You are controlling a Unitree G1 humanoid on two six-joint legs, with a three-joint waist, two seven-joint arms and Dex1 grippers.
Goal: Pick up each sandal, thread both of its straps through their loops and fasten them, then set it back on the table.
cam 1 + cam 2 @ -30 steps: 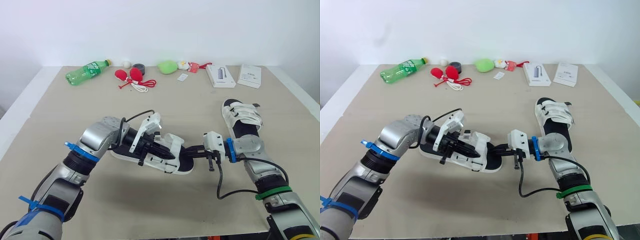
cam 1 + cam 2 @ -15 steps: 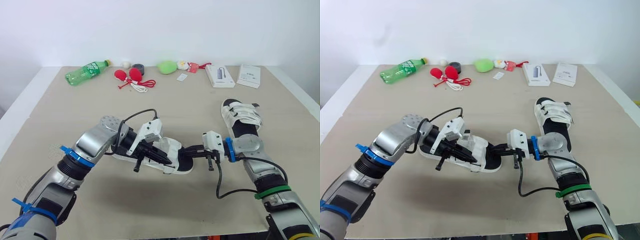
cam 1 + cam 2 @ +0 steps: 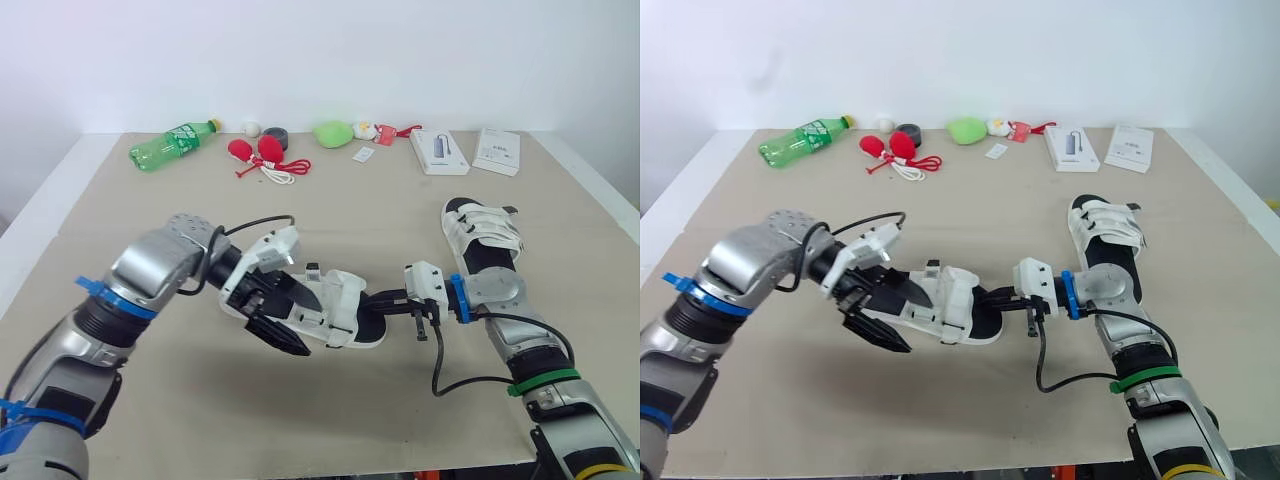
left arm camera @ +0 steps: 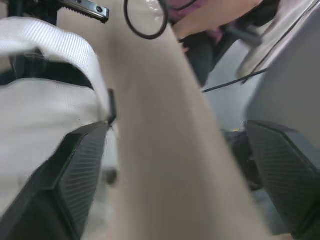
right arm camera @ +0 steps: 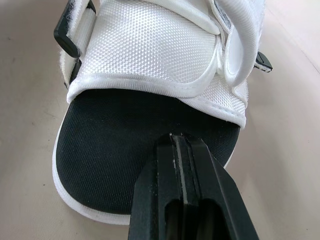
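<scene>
- Left gripper (image 3: 277, 318) has swung off the near sandal (image 3: 338, 300); fingers spread wide, empty.
- Right gripper (image 5: 174, 142), fingers pressed together, pins the footbed.
- Strapping looks paused; regrasp needed.

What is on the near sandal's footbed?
The right gripper, shut, rests its tip on the bare black footbed near one end. White straps cover the middle, so whatever lies under them cannot be seen.
</scene>
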